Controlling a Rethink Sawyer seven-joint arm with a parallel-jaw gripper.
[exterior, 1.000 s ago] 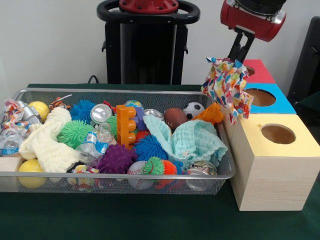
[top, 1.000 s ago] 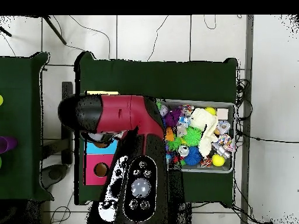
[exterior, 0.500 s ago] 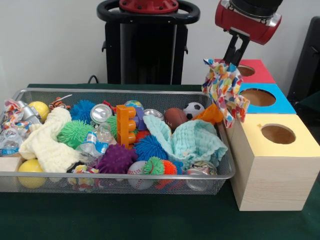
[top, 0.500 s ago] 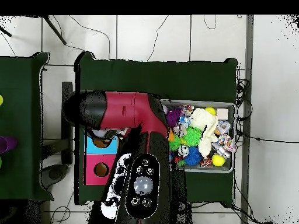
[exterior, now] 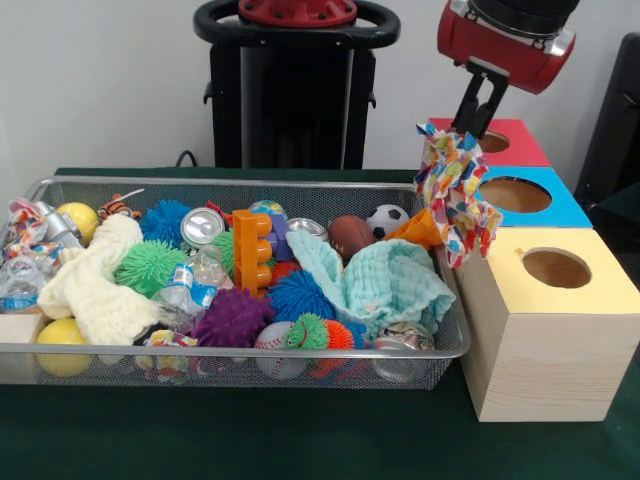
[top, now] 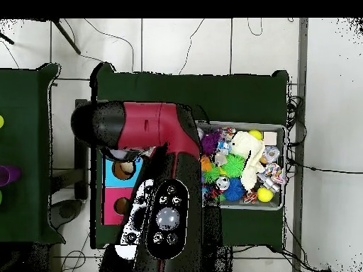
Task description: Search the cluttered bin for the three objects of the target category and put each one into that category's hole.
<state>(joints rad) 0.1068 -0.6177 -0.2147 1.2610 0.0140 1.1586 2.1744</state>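
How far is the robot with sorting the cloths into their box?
Nothing shows as finished. In hand: the tool holds a multicoloured patterned cloth above the wooden boxes, near the blue-topped box. Left: a cream knitted cloth and a mint green cloth lie in the wire mesh bin.

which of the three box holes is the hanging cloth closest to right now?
The blue box's hole, the middle one: the multicoloured cloth held by the hand hangs just beside it.

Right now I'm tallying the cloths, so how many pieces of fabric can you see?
3. A multicoloured cloth hangs from the claw beside the boxes, a cream cloth lies at the bin's left end, and a mint cloth at its right. More may be buried.
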